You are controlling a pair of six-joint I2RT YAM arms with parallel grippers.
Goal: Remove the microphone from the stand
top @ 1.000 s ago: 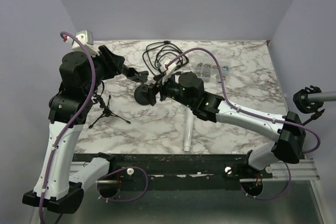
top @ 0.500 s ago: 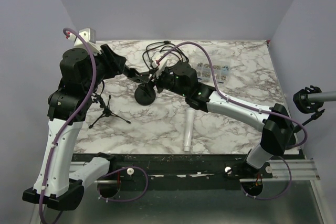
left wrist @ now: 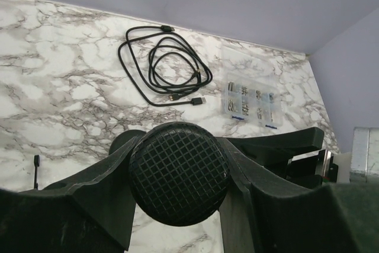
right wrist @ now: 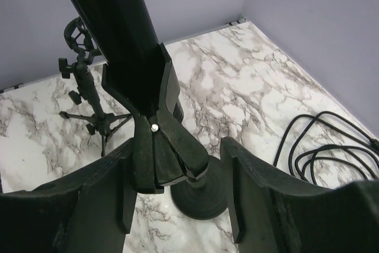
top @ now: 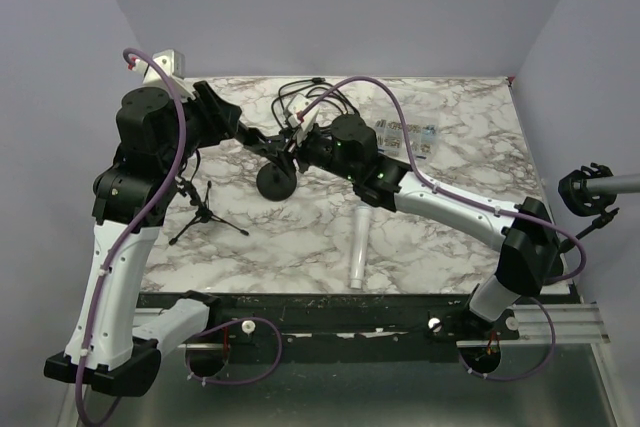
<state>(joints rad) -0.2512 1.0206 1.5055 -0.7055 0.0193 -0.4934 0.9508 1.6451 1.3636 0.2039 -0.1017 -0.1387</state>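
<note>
Left hand (left wrist: 180,155) clamped on the mesh head of the microphone (left wrist: 177,176), which sits in the clip (right wrist: 157,146) of the stand (top: 277,183), mid-surface (top: 470,127). Right hand (right wrist: 177,152) spread wide, 1 finger on each side of that clip, not pinching it. Coiled cable (top: 305,102) at 12 o'clock of the stand's round base, small tripod (top: 203,212) at 8 o'clock.

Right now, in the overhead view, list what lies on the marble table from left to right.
Small black tripod stand → round black stand base → white plastic tube → clear plastic compartment box. The coiled black cable overlaps the base's span, so it is left out.
</note>
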